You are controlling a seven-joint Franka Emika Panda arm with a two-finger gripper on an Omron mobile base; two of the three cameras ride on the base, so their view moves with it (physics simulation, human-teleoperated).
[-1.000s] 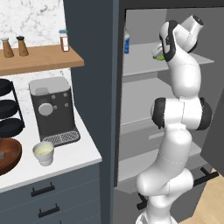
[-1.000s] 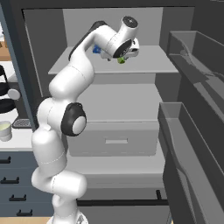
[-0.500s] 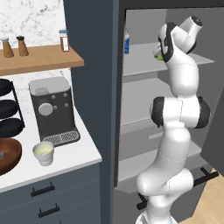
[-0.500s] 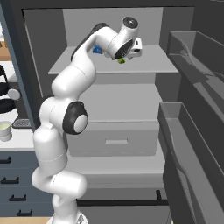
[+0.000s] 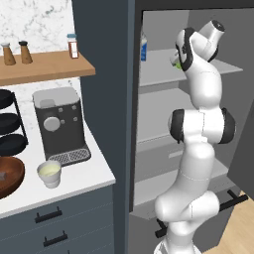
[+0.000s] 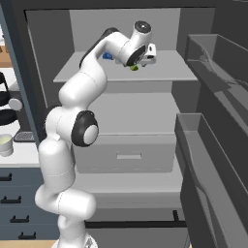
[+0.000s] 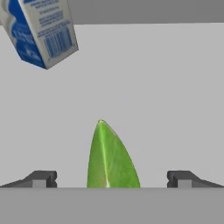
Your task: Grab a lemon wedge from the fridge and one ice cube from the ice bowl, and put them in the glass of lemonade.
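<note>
So the gripper [image 7: 111, 179] has dropped a touch lower onto the fridge's [image 6: 121, 72] top shelf since a second ago, jaws wide open and empty with the lemon wedge [image 7: 111, 159] lying right between them, so it's basically lined up to close.

Yellow-green lemon wedge [image 7: 111, 157]; blue-white carton [image 7: 41, 30].
</note>
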